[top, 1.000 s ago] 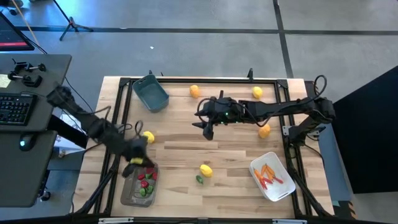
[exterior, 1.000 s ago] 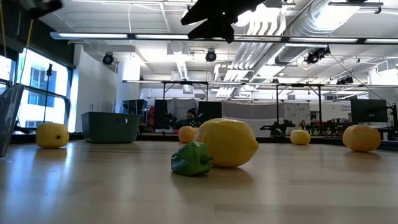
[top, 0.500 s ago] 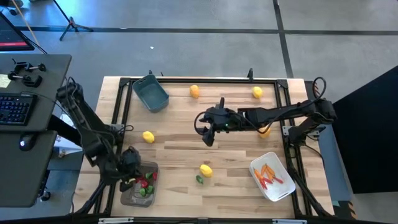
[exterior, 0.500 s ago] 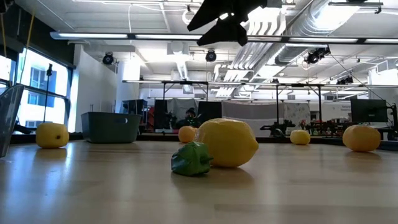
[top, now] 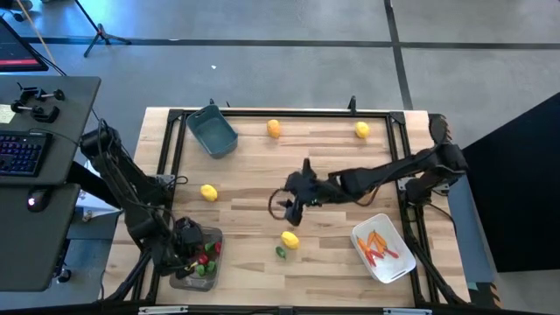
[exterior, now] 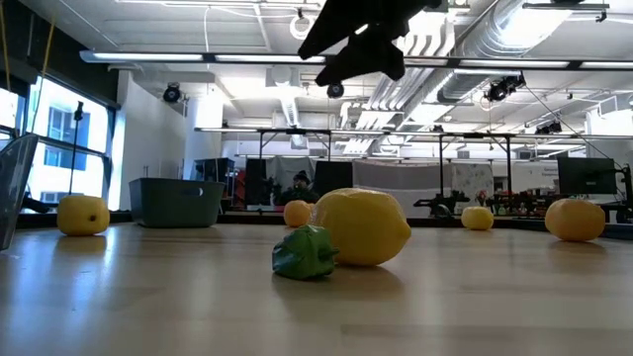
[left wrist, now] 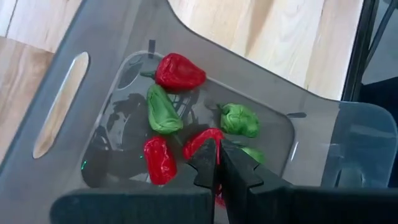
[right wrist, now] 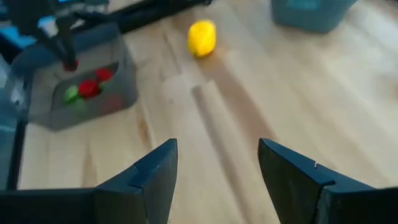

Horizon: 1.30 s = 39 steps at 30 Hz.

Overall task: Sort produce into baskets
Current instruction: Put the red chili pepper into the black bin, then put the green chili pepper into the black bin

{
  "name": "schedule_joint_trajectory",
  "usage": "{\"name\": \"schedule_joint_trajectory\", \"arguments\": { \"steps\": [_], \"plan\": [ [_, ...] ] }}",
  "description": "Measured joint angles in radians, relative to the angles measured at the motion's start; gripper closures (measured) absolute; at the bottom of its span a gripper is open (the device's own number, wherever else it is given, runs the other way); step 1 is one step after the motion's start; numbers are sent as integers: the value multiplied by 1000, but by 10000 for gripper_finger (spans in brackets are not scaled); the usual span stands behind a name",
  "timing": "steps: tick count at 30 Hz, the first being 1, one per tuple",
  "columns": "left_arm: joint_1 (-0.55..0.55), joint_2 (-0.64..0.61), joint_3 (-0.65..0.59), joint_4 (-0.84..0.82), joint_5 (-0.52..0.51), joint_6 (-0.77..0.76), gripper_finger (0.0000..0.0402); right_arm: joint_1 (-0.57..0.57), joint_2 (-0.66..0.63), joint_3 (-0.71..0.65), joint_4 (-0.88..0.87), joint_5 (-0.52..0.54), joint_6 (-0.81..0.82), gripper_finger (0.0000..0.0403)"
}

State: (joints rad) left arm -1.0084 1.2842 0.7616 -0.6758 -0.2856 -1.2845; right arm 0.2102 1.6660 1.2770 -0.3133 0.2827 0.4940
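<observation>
Jaws: left gripper (left wrist: 217,163) pinching red piece (left wrist: 200,140) over grey tray (top: 184,276); right gripper (right wrist: 217,163) apart; carrots (top: 379,248) in white tub (top: 395,266)

Three baskets (top: 213,133), five yellow-orange fruits (top: 290,239), one loose green piece (top: 280,252)

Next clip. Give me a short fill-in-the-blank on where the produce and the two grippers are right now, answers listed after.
1. The orange sticks lie in the ____ tub.
2. The left gripper is over the grey tray, its fingers ____.
3. The right gripper, over bare table, has its fingers ____.
4. A green piece on the table is near a ____.

Answers: white; shut; open; lemon
</observation>
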Motion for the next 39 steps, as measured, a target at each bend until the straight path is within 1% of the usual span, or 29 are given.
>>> {"name": "schedule_joint_trajectory", "arguments": {
  "steps": [4, 7, 10, 12, 16, 20, 22, 24, 27, 32, 37, 39],
  "plan": [
    [1, 3, 0, 9, 17, -1, 388, 38, 48, 0, 8, -29, 38, 189],
    [6, 3, 0, 48, 45, 30, 365, 61, 75, 2, 36, -77, 60, 189],
    [8, 2, 0, 83, 57, 38, 334, 81, 118, 52, 9, -149, 105, 189],
    [8, -3, 0, 101, 58, 40, 313, 96, 156, 105, -57, -180, 127, 189],
    [7, -37, 0, 100, 45, 68, 278, 124, 256, 264, -228, -253, 208, 183],
    [7, -97, 0, 106, 12, 110, 266, 148, 352, 429, -397, -362, 337, 168],
    [7, -131, 0, 106, -6, 124, 267, 161, 391, 495, -451, -390, 405, 165],
    [7, -163, 0, 107, -25, 134, 271, 176, 422, 549, -487, -392, 462, 164],
    [7, -206, 0, 108, -51, 137, 278, 195, 463, 592, -537, -374, 548, 164],
    [7, -256, 0, 123, -90, 151, 287, 222, 520, 592, -543, -333, 670, 164],
    [7, -272, 1, 130, -101, 161, 293, 243, 571, 592, -543, -209, 729, 172],
    [6, -272, 1, 130, -110, 160, 294, 245, 589, 592, -543, -176, 745, 179]
  ]
}}
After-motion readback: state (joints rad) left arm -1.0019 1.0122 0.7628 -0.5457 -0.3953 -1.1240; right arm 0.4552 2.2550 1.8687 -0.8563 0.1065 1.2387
